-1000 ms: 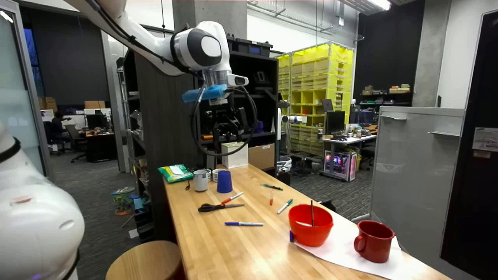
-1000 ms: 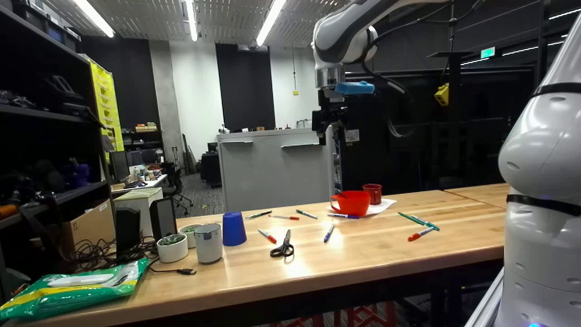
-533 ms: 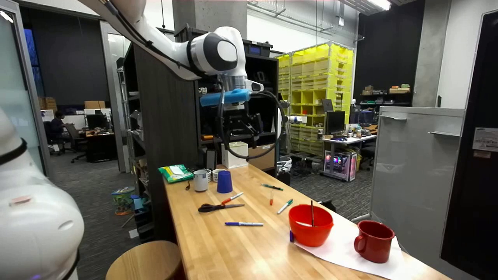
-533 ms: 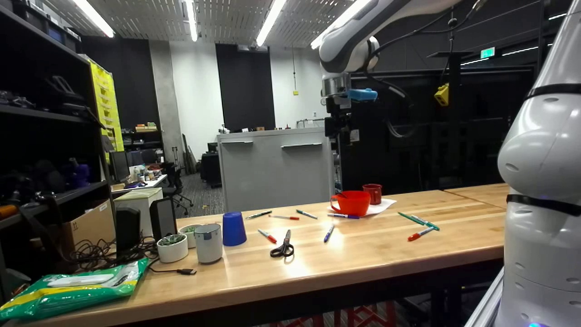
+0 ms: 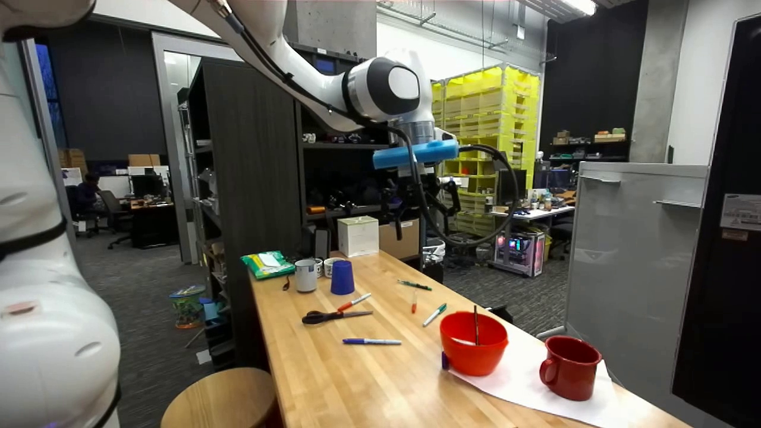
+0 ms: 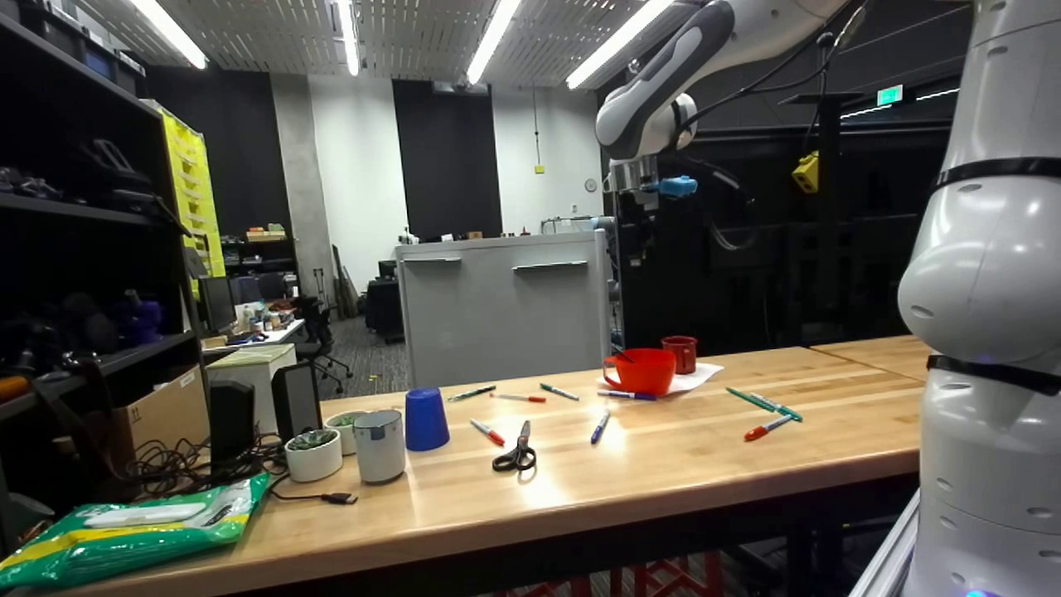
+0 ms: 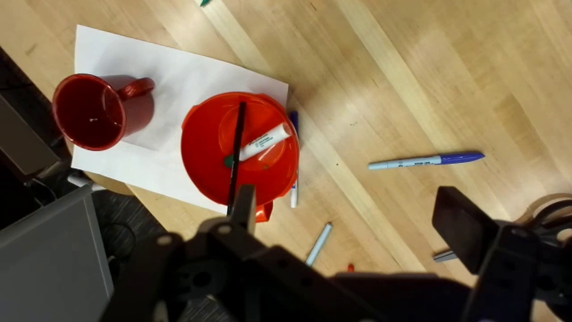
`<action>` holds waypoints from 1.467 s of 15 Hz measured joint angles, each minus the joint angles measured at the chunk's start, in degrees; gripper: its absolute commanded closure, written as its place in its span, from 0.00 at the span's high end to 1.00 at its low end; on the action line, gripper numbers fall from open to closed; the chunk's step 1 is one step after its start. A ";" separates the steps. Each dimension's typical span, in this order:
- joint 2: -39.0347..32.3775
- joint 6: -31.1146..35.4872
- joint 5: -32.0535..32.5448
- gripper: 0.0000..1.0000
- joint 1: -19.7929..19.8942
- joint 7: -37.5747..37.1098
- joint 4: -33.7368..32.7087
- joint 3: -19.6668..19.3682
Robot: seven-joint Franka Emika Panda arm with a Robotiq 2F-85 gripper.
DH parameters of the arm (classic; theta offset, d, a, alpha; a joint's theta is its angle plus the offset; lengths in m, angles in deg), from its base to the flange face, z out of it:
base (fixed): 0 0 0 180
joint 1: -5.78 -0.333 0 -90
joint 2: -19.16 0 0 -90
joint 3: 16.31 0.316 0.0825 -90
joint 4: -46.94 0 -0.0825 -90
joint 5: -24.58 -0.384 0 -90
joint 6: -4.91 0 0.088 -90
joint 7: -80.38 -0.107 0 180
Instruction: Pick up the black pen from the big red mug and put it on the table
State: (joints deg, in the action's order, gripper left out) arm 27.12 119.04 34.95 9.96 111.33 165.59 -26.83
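Note:
The big red mug [image 5: 475,359] stands on the table [image 5: 357,380] and shows in both exterior views [image 6: 651,373]. The black pen [image 7: 238,134] leans in the mug [image 7: 203,152], its upper end sticking out past the rim near the mug's handle. The pen tip also shows in both exterior views [image 5: 476,321] [image 6: 622,355]. My gripper [image 7: 353,214] is open and empty, fingers wide apart. It hangs high above the table [image 7: 339,89], up and to the left of the mug in one exterior view and almost straight above it in the other. In the wrist view one finger overlaps the mug's edge beside the pen.
A green-tipped white marker [image 7: 266,142] lies inside the mug. A darker red mug [image 7: 89,112] stands on white paper [image 7: 178,76] beside it. A purple-capped marker [image 7: 415,161], scissors [image 5: 327,317], a blue cup [image 5: 342,277] and several other pens lie or stand on the table.
The arm has swung across toward the big red mug and come down a little. The pen, the mug and the other things on the table have not moved.

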 measured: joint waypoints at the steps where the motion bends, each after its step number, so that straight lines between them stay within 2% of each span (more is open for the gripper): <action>1: -0.26 -0.02 0.00 1.00 -0.03 0.01 -0.26 0.02; 6: -0.55 -0.02 -0.53 1.00 0.09 0.61 -0.37 0.15; 9: -2.45 0.29 -1.29 1.00 0.95 4.01 -1.60 -0.65; 16: -13.10 4.34 -7.28 1.00 4.84 18.18 -8.50 -1.82; 22: -22.05 5.43 -7.49 1.00 6.52 19.35 -15.50 -1.55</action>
State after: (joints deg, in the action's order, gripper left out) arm 5.07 124.47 27.45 16.47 130.68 150.08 -28.37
